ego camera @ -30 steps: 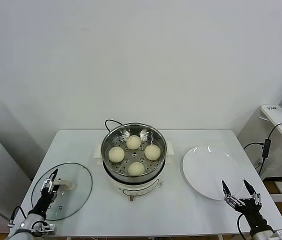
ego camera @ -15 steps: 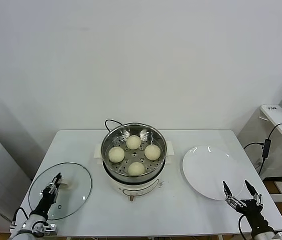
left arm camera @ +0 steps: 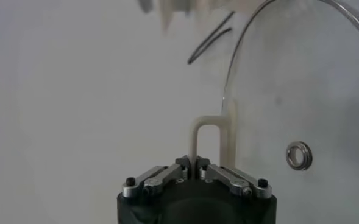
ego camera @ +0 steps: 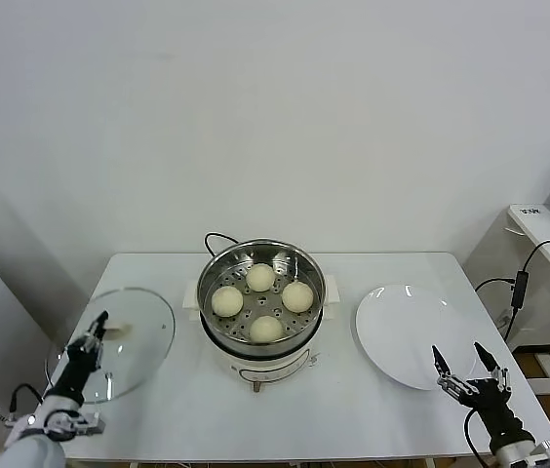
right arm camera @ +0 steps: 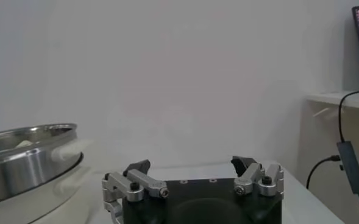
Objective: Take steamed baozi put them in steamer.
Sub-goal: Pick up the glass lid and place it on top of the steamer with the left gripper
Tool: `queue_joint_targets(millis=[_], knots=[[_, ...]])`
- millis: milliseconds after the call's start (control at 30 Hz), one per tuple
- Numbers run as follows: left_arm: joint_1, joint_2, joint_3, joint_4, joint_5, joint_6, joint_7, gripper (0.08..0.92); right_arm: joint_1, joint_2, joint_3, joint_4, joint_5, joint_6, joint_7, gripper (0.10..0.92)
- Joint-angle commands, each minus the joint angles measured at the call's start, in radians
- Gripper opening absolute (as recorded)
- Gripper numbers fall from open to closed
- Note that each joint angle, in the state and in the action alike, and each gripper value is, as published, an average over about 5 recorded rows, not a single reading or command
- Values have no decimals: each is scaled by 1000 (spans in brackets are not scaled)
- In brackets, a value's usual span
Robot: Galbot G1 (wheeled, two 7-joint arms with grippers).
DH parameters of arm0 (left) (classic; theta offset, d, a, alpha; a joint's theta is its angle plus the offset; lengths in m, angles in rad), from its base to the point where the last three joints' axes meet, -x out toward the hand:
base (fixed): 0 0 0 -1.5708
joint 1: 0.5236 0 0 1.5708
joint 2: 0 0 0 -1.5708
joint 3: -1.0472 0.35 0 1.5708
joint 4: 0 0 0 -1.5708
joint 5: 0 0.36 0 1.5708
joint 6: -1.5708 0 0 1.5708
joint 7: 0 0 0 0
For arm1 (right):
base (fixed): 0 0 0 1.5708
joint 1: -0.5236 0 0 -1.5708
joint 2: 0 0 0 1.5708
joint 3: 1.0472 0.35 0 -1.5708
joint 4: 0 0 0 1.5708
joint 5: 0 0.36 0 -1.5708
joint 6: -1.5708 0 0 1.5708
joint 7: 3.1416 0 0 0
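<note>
Several cream-white steamed baozi lie on the perforated floor of the steel steamer at the table's centre. At the table's left front, my left gripper is shut on the white handle of the round glass lid. The lid hangs tilted above the table. In the left wrist view the gripper pinches one leg of the handle, with the glass lid behind it. My right gripper stands open at the front right, holding nothing. It also shows in the right wrist view, where the right gripper faces past the steamer.
A flat white plate lies right of the steamer, just behind the right gripper. A black cord runs out behind the steamer. A side table with a cable stands off to the right. The lid has a small metal vent ring.
The left gripper has shut on the lid's handle. It has raised the lid off the table and tipped it up toward the left. The right arm has barely moved.
</note>
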Motion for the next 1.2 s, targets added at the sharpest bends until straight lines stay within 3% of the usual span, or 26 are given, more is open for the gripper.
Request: queue_joint_targets(millis=[33,233,400,667,867,1200], knots=[[-24,297,168,-334,-408,482,195,119,27,-44,0,-29,5,-18,-46,823],[-25,311,352,-488,-294,697,274,119,46,-39,5,-63,-14,-20,-53,823],[-128,267,542,-534,-121,828,316,119,31,5,12,-58,-63,-24,-56,823],[-363,137,807,-390,42,919,342,119,8,44,29,-32,-107,-37,-51,823],[-443,3,904,-286,180,921,370,119,-5,58,40,-25,-110,-42,-50,823],[-536,-112,1012,-159,257,946,404,119,-14,75,43,-32,-117,-35,-55,823]])
